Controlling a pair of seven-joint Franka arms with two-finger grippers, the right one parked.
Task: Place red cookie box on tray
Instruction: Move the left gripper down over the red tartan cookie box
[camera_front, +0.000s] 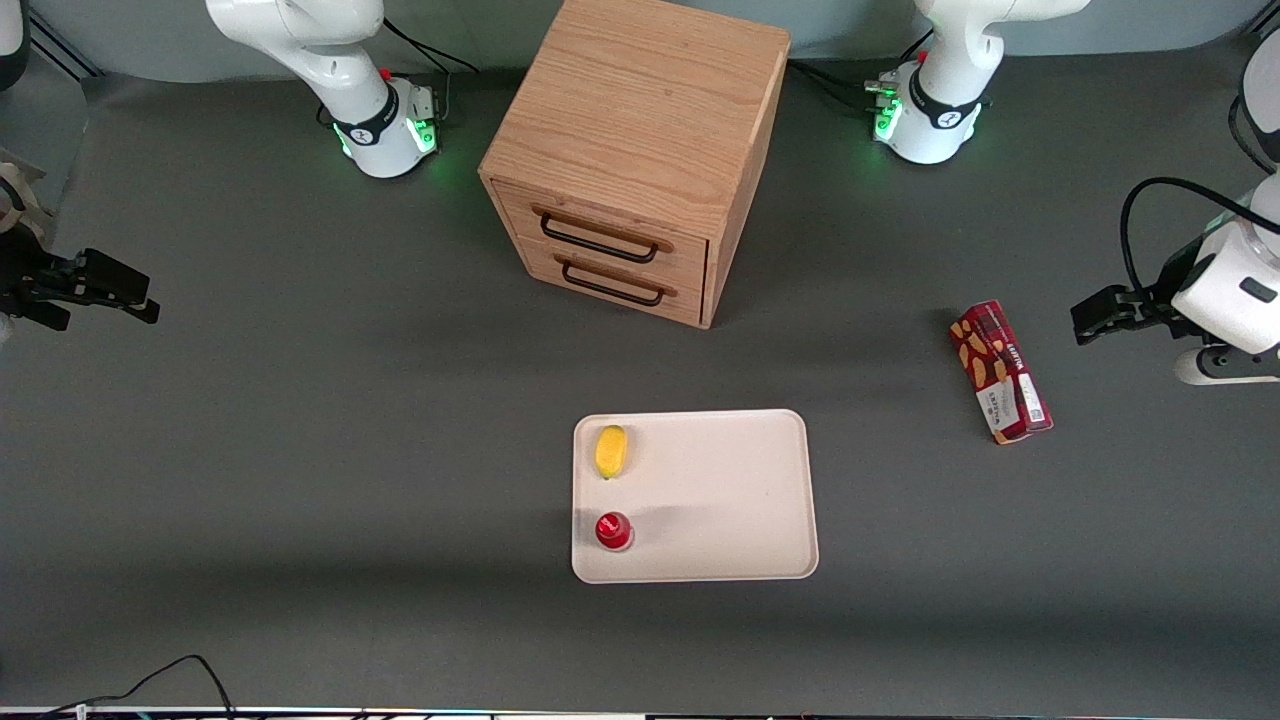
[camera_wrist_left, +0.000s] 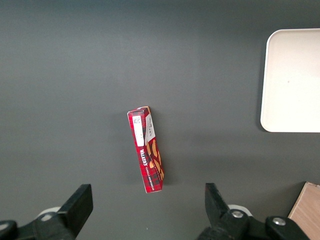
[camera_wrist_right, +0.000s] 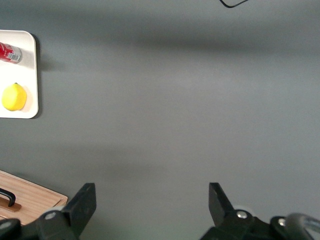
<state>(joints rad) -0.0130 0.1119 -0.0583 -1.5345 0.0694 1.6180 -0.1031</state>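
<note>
The red cookie box (camera_front: 1000, 372) lies flat on the grey table toward the working arm's end, well apart from the tray. It shows its tartan print, biscuit pictures and white label end. It also shows in the left wrist view (camera_wrist_left: 148, 150). The cream-white tray (camera_front: 720, 490) lies near the middle of the table, nearer the front camera than the cabinet. Its corner shows in the left wrist view (camera_wrist_left: 295, 80). My left gripper (camera_front: 1090, 322) hovers beside the box, above the table, open and empty. In the wrist view the gripper (camera_wrist_left: 147, 202) has its jaws spread wide, just short of the box's end.
A wooden drawer cabinet (camera_front: 640, 150) with two shut drawers stands farther from the front camera than the tray. A yellow lemon (camera_front: 611, 451) and a small round red item (camera_front: 613, 530) sit on the tray along its edge toward the parked arm.
</note>
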